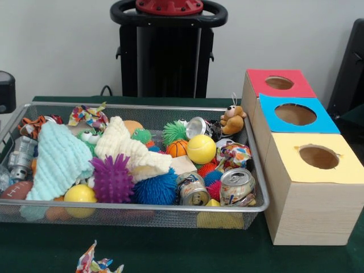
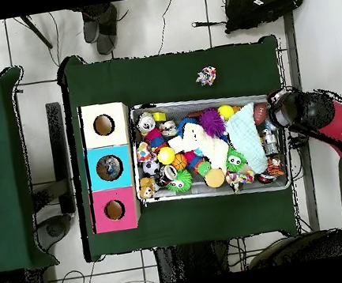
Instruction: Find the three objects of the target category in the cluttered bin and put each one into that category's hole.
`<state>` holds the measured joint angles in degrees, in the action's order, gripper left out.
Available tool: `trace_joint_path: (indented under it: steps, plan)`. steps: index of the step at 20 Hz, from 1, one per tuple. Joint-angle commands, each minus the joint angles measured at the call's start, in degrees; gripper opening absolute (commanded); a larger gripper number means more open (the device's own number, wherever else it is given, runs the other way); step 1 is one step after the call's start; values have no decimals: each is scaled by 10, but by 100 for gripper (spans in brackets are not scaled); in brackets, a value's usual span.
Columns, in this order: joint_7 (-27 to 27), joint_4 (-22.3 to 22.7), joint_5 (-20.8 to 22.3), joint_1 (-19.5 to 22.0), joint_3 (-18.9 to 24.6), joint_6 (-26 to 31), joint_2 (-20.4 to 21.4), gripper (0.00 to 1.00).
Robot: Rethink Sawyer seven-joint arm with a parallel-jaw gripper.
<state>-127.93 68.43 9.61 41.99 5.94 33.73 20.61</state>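
Note:
A wire mesh bin (image 1: pixel 142 106) is piled with toys. It holds crushed cans (image 1: pixel 236 186) (image 1: pixel 192 189), a shiny can (image 1: pixel 199 126), a yellow ball (image 1: pixel 201 149), a small basketball (image 1: pixel 177 148), a purple spiky ball (image 1: pixel 112 178), a teddy bear (image 1: pixel 232 119), a mint cloth (image 1: pixel 60 162) and a cream cloth (image 1: pixel 122 145). Beside the bin stand three boxes with holes: red (image 1: pixel 259 79), blue (image 1: pixel 273 105) and yellow (image 1: pixel 290 165). In the overhead view my gripper (image 2: pixel 275 107) hangs over the bin's right end (image 2: pixel 285 146), at the tip of the red and black arm (image 2: pixel 321 112). Its black body (image 1: pixel 5 91) shows at the front view's left edge.
A colourful crumpled cloth (image 1: pixel 96 264) lies on the green table outside the bin, also seen from overhead (image 2: pixel 206 76). A tiger plush (image 1: pixel 34 125), a football (image 1: pixel 16 189) and a grey can (image 1: pixel 21 156) fill the bin's end under the gripper. A second green table (image 2: pixel 1 159) stands apart.

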Motion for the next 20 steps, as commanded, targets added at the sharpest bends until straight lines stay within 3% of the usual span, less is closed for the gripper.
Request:
trace_joint_path:
  steps: [1, 10, 20]
  plan:
    - [47, 70, 8, 0, 38, 53, -15, 100]
    - [10, 126, 2, -12, 18, 53, 12, 100]
    - [5, 126, 11, -20, -2, 53, 7, 100]
